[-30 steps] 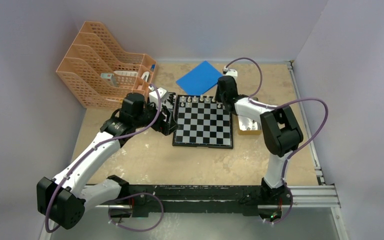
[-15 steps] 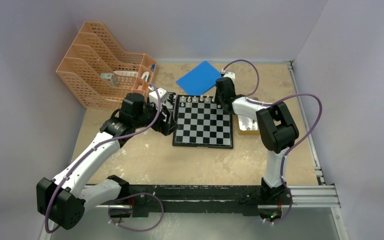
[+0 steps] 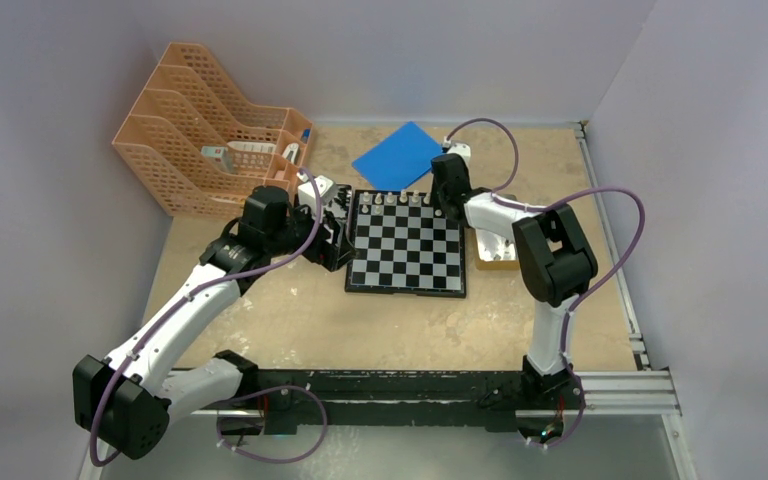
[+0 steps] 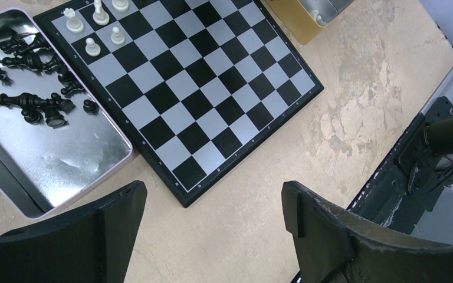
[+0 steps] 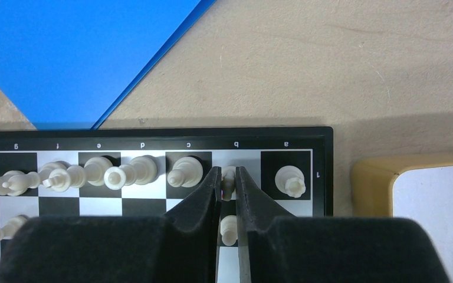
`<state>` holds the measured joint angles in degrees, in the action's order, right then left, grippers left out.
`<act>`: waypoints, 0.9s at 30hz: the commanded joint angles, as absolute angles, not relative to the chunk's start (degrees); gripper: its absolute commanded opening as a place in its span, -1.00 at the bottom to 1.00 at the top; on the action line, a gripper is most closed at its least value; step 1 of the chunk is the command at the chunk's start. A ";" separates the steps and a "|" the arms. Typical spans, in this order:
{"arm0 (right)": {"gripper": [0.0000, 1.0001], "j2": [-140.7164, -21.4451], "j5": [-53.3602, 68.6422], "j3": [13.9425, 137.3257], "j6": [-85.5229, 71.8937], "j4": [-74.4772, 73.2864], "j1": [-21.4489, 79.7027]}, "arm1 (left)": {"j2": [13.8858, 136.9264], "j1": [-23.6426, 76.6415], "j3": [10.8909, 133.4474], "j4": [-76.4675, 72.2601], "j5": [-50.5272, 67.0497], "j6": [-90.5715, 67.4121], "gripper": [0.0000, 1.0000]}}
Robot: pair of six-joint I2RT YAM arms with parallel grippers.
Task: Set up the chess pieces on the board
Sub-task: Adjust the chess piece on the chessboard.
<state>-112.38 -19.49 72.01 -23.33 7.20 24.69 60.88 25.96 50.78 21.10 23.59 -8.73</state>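
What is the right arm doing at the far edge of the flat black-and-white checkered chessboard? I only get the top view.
Observer: The right jaws are closed on a small cream-white chess piece on the b square of the chessboard's back row.
Operator: Where are the black ones?
Observer: The small black chess pieces lie loose, most on their sides, in a shiny silver metal tray right beside the board's edge, under the left arm.
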 commanded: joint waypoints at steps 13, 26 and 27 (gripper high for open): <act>-0.71 -111.65 -22.30 74.84 -22.76 6.46 24.46 | 59.72 25.93 51.44 20.10 23.56 -7.82 0.71; -0.40 -104.17 -21.18 76.68 -21.76 2.28 24.44 | 58.76 25.93 51.61 21.74 23.83 -9.71 0.77; -0.39 -103.32 -21.85 76.60 -21.72 1.66 24.43 | 58.59 25.93 51.61 22.10 23.44 -10.04 0.79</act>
<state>-110.06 -19.97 73.52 -22.83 3.75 24.69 60.47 25.96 50.78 22.15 23.62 -8.97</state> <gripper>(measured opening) 0.295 0.880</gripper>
